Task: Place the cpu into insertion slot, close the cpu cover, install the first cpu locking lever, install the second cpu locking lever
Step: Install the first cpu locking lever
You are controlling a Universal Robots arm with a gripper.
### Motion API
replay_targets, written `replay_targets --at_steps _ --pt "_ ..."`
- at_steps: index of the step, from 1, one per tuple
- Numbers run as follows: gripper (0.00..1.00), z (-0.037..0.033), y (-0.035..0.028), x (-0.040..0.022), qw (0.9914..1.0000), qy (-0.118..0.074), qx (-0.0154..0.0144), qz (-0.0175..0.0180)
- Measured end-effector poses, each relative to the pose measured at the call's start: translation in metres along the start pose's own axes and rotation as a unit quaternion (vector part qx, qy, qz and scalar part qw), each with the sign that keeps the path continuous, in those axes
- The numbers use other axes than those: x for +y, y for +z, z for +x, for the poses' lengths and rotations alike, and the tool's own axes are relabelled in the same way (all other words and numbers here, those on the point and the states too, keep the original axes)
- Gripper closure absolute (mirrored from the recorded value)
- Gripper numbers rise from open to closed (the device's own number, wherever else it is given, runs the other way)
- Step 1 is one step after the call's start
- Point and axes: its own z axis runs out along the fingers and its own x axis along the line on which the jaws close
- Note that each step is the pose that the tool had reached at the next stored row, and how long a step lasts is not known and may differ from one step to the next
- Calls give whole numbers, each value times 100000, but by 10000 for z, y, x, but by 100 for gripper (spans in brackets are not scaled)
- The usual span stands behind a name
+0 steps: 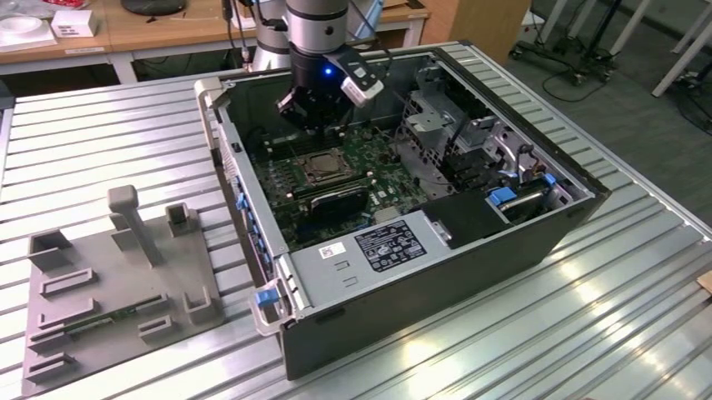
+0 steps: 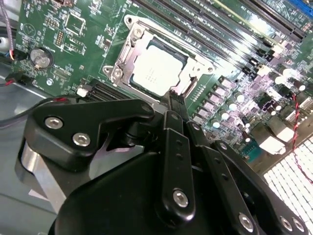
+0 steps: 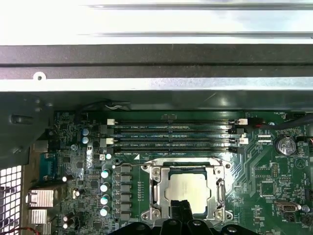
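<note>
Claw [image 2: 173, 97] sits low inside the open pc case [image 1: 445, 275], w/ the arm coming straight down from above in the exterior view. That fits work on a motherboard [image 1: 378, 167] lying flat in a case on its side on the table [image 1: 579, 333].

Fingers [image 3: 180, 211] look pressed together w/ nothing between them. The tips are at the near edge of the insertion slot [image 2: 117, 74], a little above it, not touching. Tips together make a narrow point, prob. for pushing rather than gripping.

The cpu [image 2: 157, 69] is just ahead of the tips, seated flat and square in the slot. The cpu cover [image 2: 137, 46] lies down over it, so the chip shows through the cut-out; cover looks closed. Can't tell if the levers are latched.

Memory sticks [image 3: 171, 134] run in a row beyond the slot, clear of the claw.
</note>
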Motion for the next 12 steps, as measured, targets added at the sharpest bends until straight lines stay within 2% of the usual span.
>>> replay_targets --at_steps 2,5,12 --pt "89 4 -2 0 100000 2 8 16" --pt "89 48 -4 -1 100000 -5 -15 20" --pt "89 232 -13 -3 100000 -10 -260 13"
